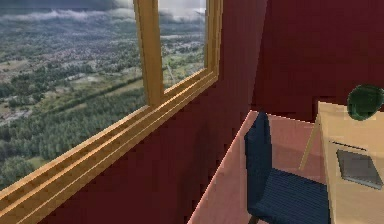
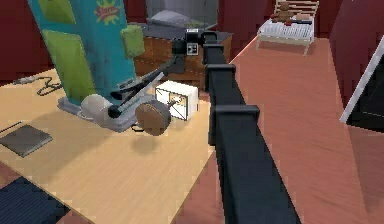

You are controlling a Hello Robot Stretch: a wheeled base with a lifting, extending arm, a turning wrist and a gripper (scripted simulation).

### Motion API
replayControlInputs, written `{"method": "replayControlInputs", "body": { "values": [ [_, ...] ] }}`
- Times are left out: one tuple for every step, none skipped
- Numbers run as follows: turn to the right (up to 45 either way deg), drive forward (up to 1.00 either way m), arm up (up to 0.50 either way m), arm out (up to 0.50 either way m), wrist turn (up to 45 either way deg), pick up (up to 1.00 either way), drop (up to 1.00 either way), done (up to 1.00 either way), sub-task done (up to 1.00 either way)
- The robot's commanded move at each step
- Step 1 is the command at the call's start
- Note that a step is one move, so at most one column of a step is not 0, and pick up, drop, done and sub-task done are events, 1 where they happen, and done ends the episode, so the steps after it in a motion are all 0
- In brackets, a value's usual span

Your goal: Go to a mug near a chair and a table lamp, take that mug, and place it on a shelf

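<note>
A brown, round base of a tipped table lamp lies on the light wooden table [image 2: 110, 175], beside its white box-shaped shade. My arm [image 2: 235, 140] rises from the bottom edge. The gripper [image 2: 126, 107] reaches leftward and down over the table, with its fingers ending just left of the brown thing, beside a white rounded thing [image 2: 95, 108]. I cannot tell whether the gripper holds anything. A tall teal and yellow object [image 2: 70, 50] stands behind them. In the forward view a blue chair [image 1: 280, 185] stands by the same table [image 1: 345, 200].
A grey flat slab [image 2: 25, 140] and a dark cord [image 2: 45, 85] lie on the table. A dresser [image 2: 165, 40] and a white bed [image 2: 290, 28] stand farther out across red-brown floor [image 2: 300, 110]. A wide wood-framed window [image 1: 110, 90] and a green round thing [image 1: 366, 101] are ahead.
</note>
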Motion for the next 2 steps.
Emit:
{"method": "replayControlInputs", "body": {
  "values": [
    [0.0,0.0,0.0,0.0,-24.0,0.0,0.0,0.0,0.0],
    [0.0,0.0,0.0,-0.46,0.0,0.0,0.0,0.0,0.0]
  ]
}}
